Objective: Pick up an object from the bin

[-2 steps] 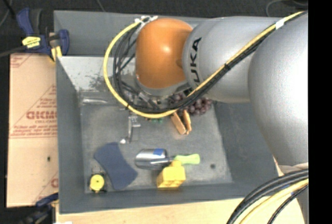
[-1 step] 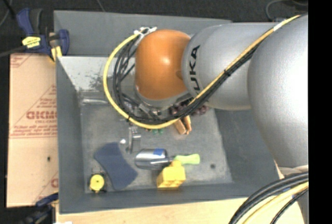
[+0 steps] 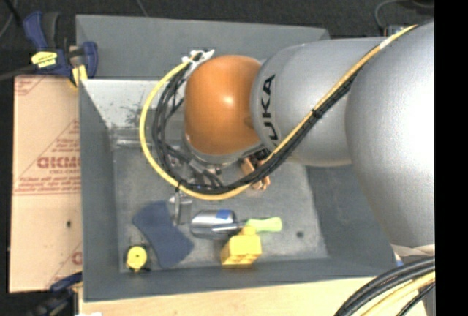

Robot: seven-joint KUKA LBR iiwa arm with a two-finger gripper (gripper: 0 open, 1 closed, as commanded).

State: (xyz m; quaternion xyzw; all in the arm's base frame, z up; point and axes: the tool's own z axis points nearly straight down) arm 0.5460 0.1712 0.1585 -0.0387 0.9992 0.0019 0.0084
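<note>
My gripper reaches down from under the arm's orange cover to the bin's front left, mostly hidden by the cover and cables. Its tip stands between a dark blue flat piece on its left and a silver cylinder with a blue end on its right, close to both. Whether it touches either I cannot tell. A yellow block lies just in front of the cylinder, and the cylinder's pale green handle points to the right.
A small yellow round thing sits in the bin's front left corner. The arm and its cables cover the middle and back of the bin. Bare floor shows at the front right.
</note>
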